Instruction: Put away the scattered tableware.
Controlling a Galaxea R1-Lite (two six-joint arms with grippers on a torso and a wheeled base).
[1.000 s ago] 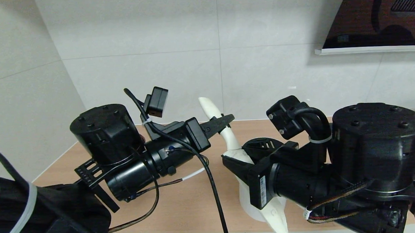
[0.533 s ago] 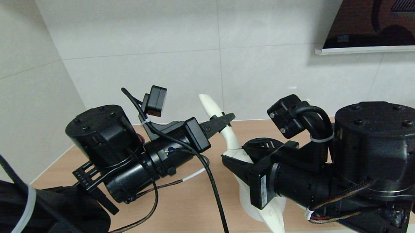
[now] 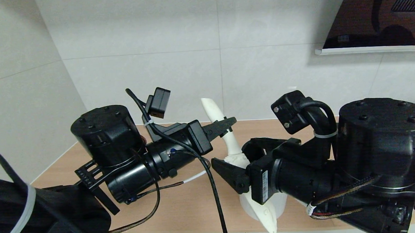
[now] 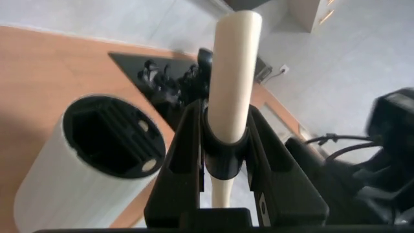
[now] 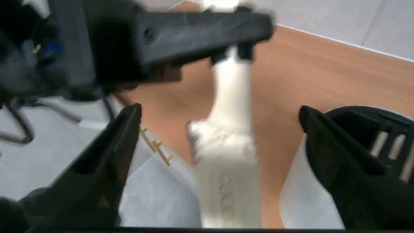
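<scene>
Centre-left: left hand (image 3: 226, 124) clamped on the knife (image 3: 231, 142) handle. Knife tilted, handle end up against the wall, blade low at bottom centre. Just right of it: right hand (image 3: 229, 157) spread wide, one finger on either side of the knife; contact unclear. Lower centre: white holder (image 3: 280, 201) upright on the table (image 3: 183, 201), behind the blade.

Bare counter (image 3: 187, 205) lies left of the white holder (image 3: 280, 201), with a black cable (image 3: 216, 196) hanging across it. The white utensil (image 3: 212, 111), clamped in the left gripper (image 3: 225, 124), slants down on the holder's near side. We note the right gripper (image 3: 233, 155) with fingers spread around the utensil. A tiled wall (image 3: 192, 78) closes the far side.
</scene>
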